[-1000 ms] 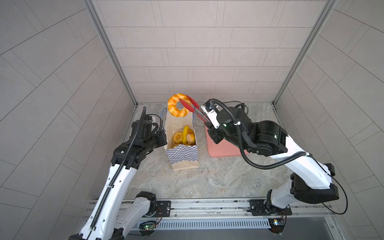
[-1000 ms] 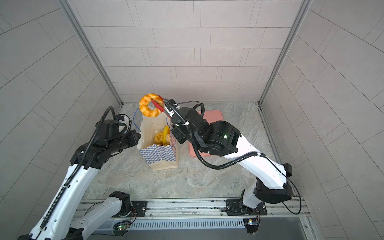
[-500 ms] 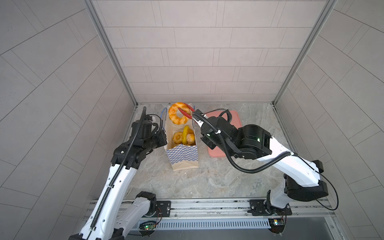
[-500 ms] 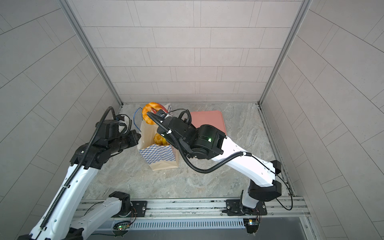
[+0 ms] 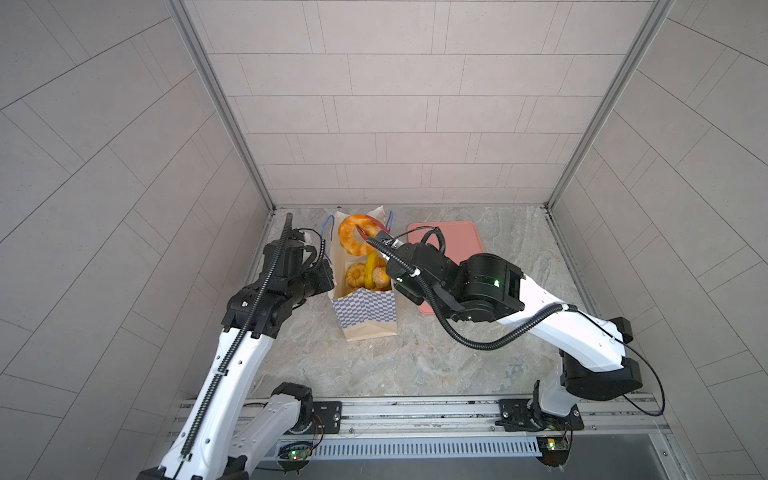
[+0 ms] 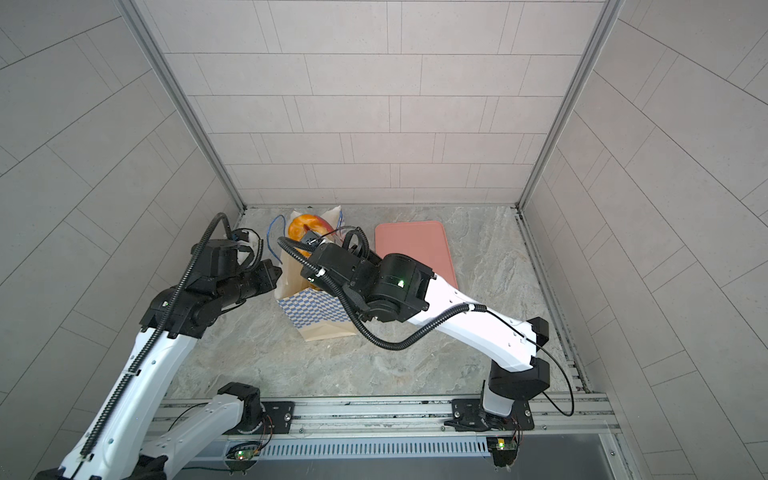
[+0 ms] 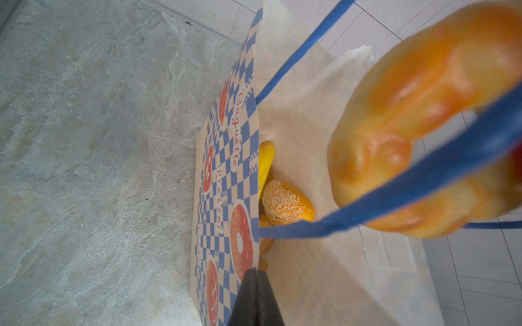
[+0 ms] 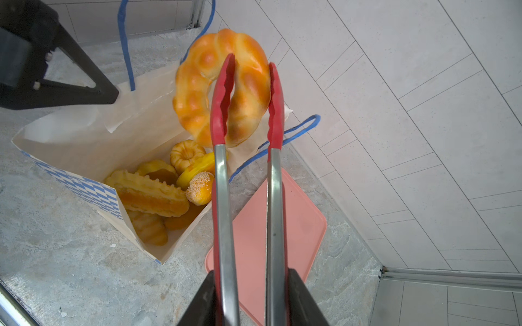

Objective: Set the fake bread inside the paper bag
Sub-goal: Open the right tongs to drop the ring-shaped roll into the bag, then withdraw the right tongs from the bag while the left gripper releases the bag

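Several pieces of fake bread [image 8: 147, 194] already down inside the paper bag [image 5: 365, 309], upright on the tabletop [image 5: 374, 365] in both top views. Among them a ridged long roll, a small fluted ring and a sugar-crusted bun [image 7: 282, 203].

One further piece, the ring doughnut [image 5: 353, 235], not yet inside. Up above the bag's mouth, over its 12 o'clock rim, clear of the pieces below. Pinched between the red tips of the tongs [image 8: 221, 197]: one tip through the doughnut's hole, its partner on the outer edge.

Tongs' steel arms clenched in the right pincer [image 8: 251, 282], reaching in from 3 o'clock.

Bag's paper rim at 9 o'clock clenched in the left pincer [image 8: 113, 96], jaws flat together over the paper in the left wrist view.

Blue cord handles [image 7: 296, 56] looping out from the rims.

Pink tray [image 5: 457, 241] flat on the tabletop at 3 o'clock of the bag, just beside it.
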### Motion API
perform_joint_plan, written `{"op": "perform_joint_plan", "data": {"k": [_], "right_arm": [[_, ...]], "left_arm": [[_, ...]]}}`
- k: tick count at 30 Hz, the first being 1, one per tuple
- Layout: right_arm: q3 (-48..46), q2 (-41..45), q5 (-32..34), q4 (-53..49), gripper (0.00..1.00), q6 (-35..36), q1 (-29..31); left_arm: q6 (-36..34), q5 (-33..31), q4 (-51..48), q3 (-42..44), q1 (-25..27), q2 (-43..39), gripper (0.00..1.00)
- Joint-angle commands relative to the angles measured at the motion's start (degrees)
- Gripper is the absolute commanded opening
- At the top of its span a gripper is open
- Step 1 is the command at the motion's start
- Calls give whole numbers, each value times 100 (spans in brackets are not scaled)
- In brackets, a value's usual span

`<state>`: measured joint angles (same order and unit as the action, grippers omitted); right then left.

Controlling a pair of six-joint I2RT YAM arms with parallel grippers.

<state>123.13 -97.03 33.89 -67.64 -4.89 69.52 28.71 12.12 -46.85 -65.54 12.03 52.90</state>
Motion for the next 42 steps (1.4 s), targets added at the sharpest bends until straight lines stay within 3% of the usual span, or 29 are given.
{"op": "perform_joint_plan", "data": {"k": [1, 19, 22, 26, 29, 37, 42], "right_arm": [[62, 120, 240, 45, 41, 23, 52], [45, 351, -25, 298, 44, -1, 61], [44, 395, -49, 369, 44, 5, 62], [44, 461, -83, 452, 44, 23, 62], [44, 510, -98, 512, 44, 46, 53], [88, 736, -83, 745, 45, 200, -171], [-24, 1015, -204, 979, 44, 209, -646]], "left_arm": [[12, -52, 89, -9, 9, -111, 6], [7, -76, 62, -4, 9, -130, 12], [6, -79, 40, -40, 8, -136, 34], [-24, -119, -25, -121, 1, -133, 81], [-80, -199, -124, -257, 1, -157, 98], [-256, -214, -405, -1092, 7, -179, 100], [-440, -382, -492, -1827, 4, -8, 100]]}}
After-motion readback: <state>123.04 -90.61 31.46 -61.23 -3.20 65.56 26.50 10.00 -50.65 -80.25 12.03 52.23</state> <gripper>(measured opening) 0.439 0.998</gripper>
